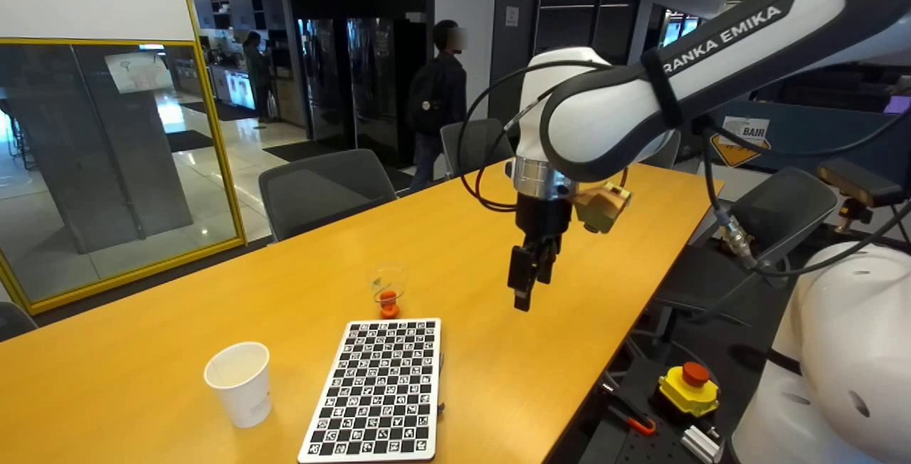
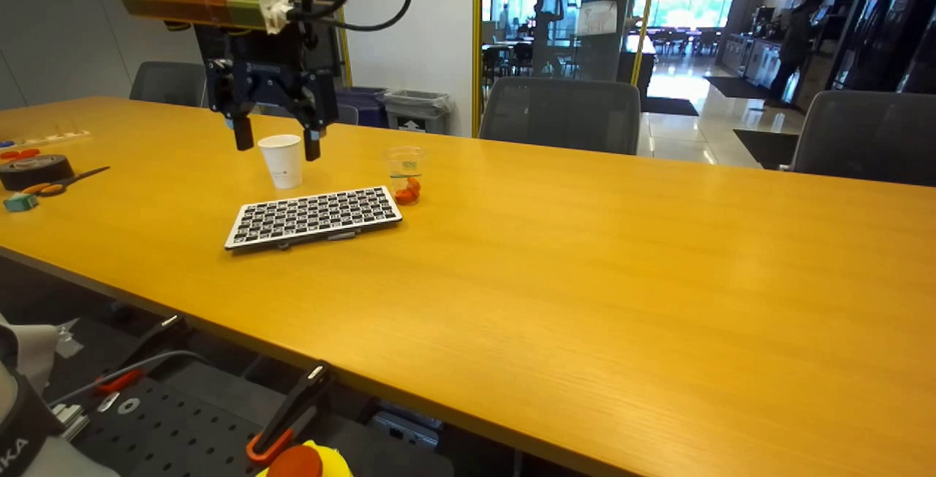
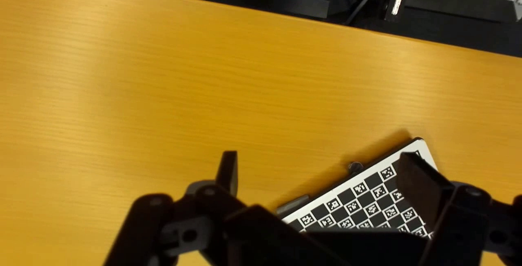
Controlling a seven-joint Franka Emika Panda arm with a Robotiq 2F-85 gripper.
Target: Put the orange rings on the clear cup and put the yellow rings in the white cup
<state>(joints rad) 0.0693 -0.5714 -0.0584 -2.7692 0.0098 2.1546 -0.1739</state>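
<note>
My gripper hangs above the table, fingers pointing down and wide apart with nothing between them; the wrist view shows the open gripper too. Small orange rings appear to lie in the bottom of the clear cup, which stands upright by a corner of the checkered board. In an exterior view the same clear cup looks faint. The white cup stands upright on the far side of the board, well away from the gripper. Yellow rings are hidden or out of view.
The black-and-white checkered board lies beside the two cups. Black tape, scissors, a green block and a pegged strip sit at one table end. Chairs line the far edge.
</note>
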